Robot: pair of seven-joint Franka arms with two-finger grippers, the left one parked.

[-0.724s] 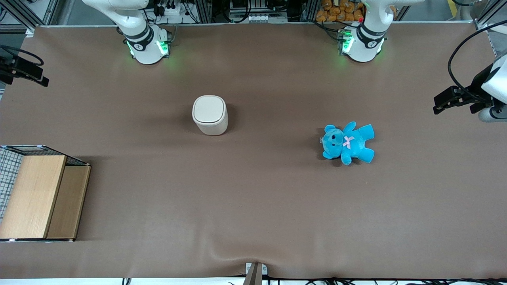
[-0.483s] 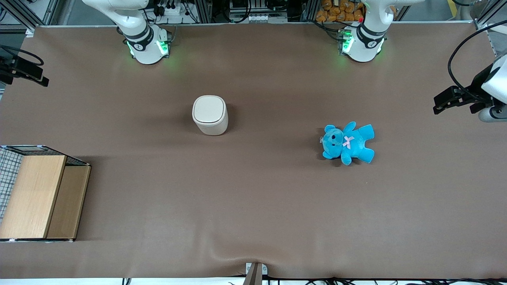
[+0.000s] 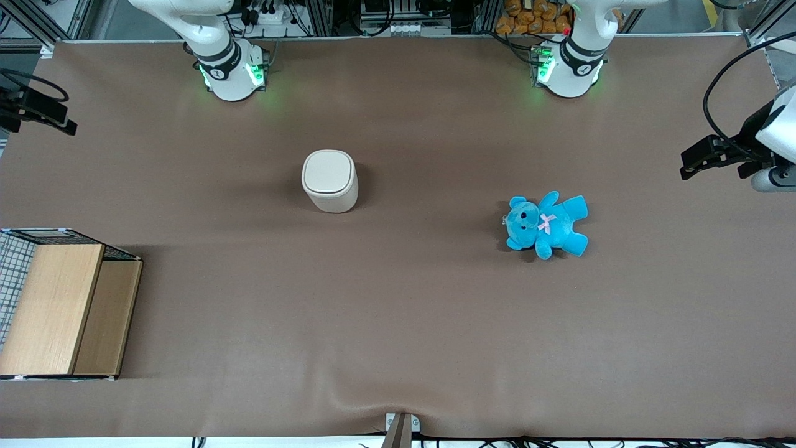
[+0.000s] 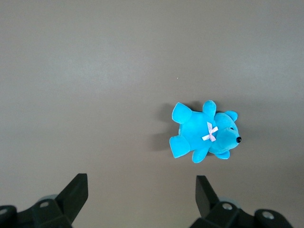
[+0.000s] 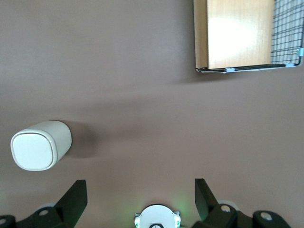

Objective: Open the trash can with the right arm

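Pincer: the right arm's pincer (image 5: pixel 137 197) hangs high above the table, its two black fingers (image 5: pixel 76 194) spread wide with nothing between them; in the front view it sits at the working arm's end of the table (image 3: pixel 37 112)
Trash can: the cream-white trash can (image 5: pixel 40 145) stands on the table well below the pincer and apart from it, off to one side of the open fingers; its flat lid (image 3: pixel 328 171) lies shut, flush with the rounded-square top
Right arm: its white base (image 3: pixel 227 71) with green lights stands at the table's edge, farther from the front camera than the trash can (image 3: pixel 329 180)
Wooden box: a wooden box with wire mesh (image 5: pixel 244 33) lies well apart from the pincer, nearer the front camera than the trash can (image 3: pixel 62 305)
Teddy: a blue teddy (image 3: pixel 546 224) lies flat toward the parked arm's end, far from the pincer
Table: brown cloth covers the table (image 3: pixel 398 323), with a slight wrinkle at the edge nearest the front camera
Room: metal framing and cables (image 3: pixel 398 18) run along the table's edge by the arm bases
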